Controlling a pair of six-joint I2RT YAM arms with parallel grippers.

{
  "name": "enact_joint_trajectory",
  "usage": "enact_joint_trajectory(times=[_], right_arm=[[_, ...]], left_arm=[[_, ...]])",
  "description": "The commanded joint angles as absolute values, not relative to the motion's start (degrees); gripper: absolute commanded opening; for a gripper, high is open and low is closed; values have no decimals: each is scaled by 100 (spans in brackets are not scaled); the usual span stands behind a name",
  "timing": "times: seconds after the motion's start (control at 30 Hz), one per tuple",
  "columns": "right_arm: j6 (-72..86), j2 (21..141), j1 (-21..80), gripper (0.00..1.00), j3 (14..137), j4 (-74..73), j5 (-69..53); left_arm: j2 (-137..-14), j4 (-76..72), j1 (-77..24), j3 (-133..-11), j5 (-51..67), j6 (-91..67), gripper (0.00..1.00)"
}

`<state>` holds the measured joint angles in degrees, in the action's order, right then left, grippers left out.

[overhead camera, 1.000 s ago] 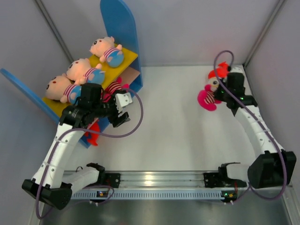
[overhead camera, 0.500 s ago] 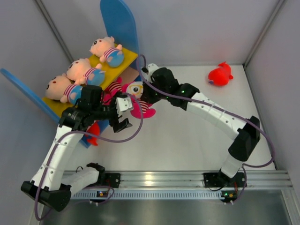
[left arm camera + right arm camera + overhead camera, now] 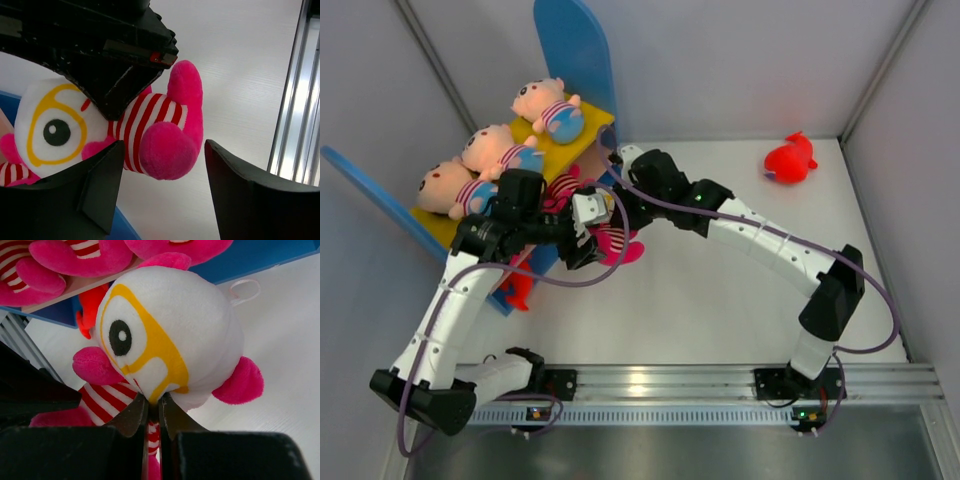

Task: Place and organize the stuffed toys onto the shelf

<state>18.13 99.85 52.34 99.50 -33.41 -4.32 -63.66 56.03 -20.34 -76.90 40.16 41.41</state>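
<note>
- At the far left of the surface [image 3: 720,290], the shelf [image 3: 572,55] stands angled with its open front toward the arms, so both boards can be reached from the middle.
- Stretched across to that front, the right arm carries the right gripper [image 3: 151,407], clenched on the neck of a white-faced toy [image 3: 170,335]. This narrow pinch leaves head and feet free, which I judge suits sliding it onto the tan lower board [image 3: 80,285].
- Just beside the carried toy, the left gripper [image 3: 162,150] is spread and grasps nothing. A pink foot shows between its fingers, though I cannot tell whether they touch. It seems placed to take the toy over from the right gripper.
- Three peach-faced toys [image 3: 500,155] lie in a row on the yellow upper board [image 3: 595,122].
- White-faced ones number four: the carried toy and three more on the lower board.
- Two red ones are in view: a red plush [image 3: 790,160] far right, well apart from the shelf, and a second red plush [image 3: 517,285] by its near end.
</note>
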Motion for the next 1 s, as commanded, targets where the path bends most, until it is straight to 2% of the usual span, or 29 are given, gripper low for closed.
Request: enact_joint_trajectory(times=[0.0,0.1,0.23,0.3,0.4,0.43,0.47,0.53,0.67,0.7,0.77,0.9,0.97], right_arm=[[1925,9782,5370,0,10169,-3094,-685],[1969,9843,5362,0,10335,-3102,-651],[1969,9844,5361,0,10468,-3102,-642],[2039,9835,5335,0,10477,-3094,-642],[2092,9818,5300,0,10485,-3006,-685],[2100,9800,5300,0,10468,-2988,-720],[2092,9800,5300,0,10459,-2953,-729],[2101,9730,5282,0,10381,-2953,-695],[2302,9370,5090,35,9837,-2997,191],[2520,9108,4889,46,9644,-2980,306],[2915,8564,4598,52,8950,-2883,509],[3410,7560,3510,53,7501,-2514,580],[3463,7096,3227,53,7191,-2452,711]], left_arm=[[-6503,5581,-2048,-7945,4420,4035,69],[-6600,5590,-2057,-7945,4456,3964,65],[-6609,5581,-2057,-7884,4351,4008,51],[-6627,5581,-2065,-7866,4403,4034,50],[-6688,5581,-2074,-7927,4439,4034,21],[-6723,5581,-2083,-7963,4430,4052,7],[-6741,5581,-2083,-8041,4421,4026,0],[-6864,5581,-2101,-8138,4421,4025,0],[-7144,5546,-2118,-8567,4544,4314,0],[-7206,5468,-2136,-8665,4527,4298,0],[-7478,5152,-2144,-8980,4474,4193,0],[-8006,4905,-2258,-9509,4229,4341,0],[-8225,4634,-2372,-9580,4009,4429,0]])
